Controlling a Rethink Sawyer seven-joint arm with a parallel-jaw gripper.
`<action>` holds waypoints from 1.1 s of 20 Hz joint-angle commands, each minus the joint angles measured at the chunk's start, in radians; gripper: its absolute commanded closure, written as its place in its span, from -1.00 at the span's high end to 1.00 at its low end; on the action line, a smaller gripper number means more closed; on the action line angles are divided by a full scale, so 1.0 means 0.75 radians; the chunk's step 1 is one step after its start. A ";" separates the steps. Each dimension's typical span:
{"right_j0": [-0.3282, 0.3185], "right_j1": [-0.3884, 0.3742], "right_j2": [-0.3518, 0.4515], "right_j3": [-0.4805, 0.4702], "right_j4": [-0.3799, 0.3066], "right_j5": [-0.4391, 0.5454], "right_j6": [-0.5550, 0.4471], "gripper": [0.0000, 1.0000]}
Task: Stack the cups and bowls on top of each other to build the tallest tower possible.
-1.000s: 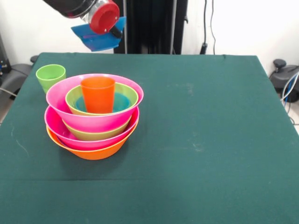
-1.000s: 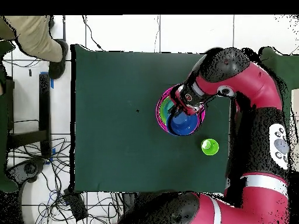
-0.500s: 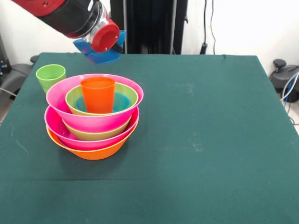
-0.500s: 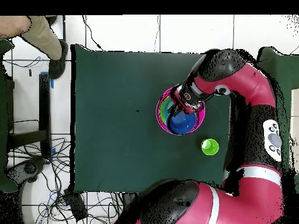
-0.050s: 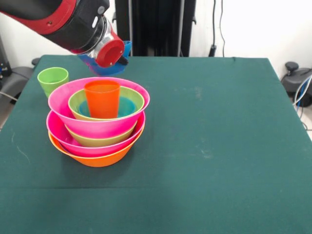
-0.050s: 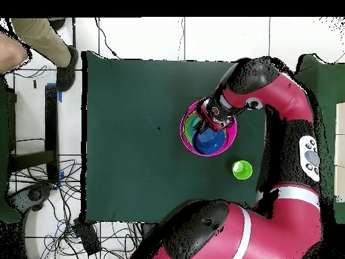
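- The tower [image 5: 97,124] of glossy plastic bowls stands on the dark green table cloth [image 5: 204,146]. I use this tower as the landmark.
- Its lowest piece is the wide orange bowl [image 5: 95,158]. Above it there are a pink bowl [image 5: 78,146], a light green bowl [image 5: 92,140], a second large pink bowl [image 5: 63,105] and a second green bowl [image 5: 78,105], each nested in the one below.
- Inside the top green bowl a light blue bowl [image 5: 127,105] shows, and the orange-red plastic cup [image 5: 102,99] stands upright in the middle of it.
- The light green plastic cup [image 5: 52,80] stands upright on the cloth, just beside the tower and apart from it.
- A small dark blue bowl [image 5: 105,67] is in the air, tilted, above the far rim of the tower. In the overhead view it covers much of the tower's inside [image 6: 209,139].
- The gripper [image 5: 117,56] at the end of the red and black arm [image 5: 58,19] holds this blue bowl, with its fingers closed on the bowl's rim.
- A person's leg and shoe [image 6: 64,57] show in the overhead view, beyond the table corner, well apart from the tower.
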State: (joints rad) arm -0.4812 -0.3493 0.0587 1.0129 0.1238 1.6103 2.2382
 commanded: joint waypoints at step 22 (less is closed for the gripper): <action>0.010 0.008 0.053 -0.037 -0.101 -0.044 -0.081 -1.00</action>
State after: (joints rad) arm -0.4835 -0.3201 0.0584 0.9572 0.1103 1.6105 2.2382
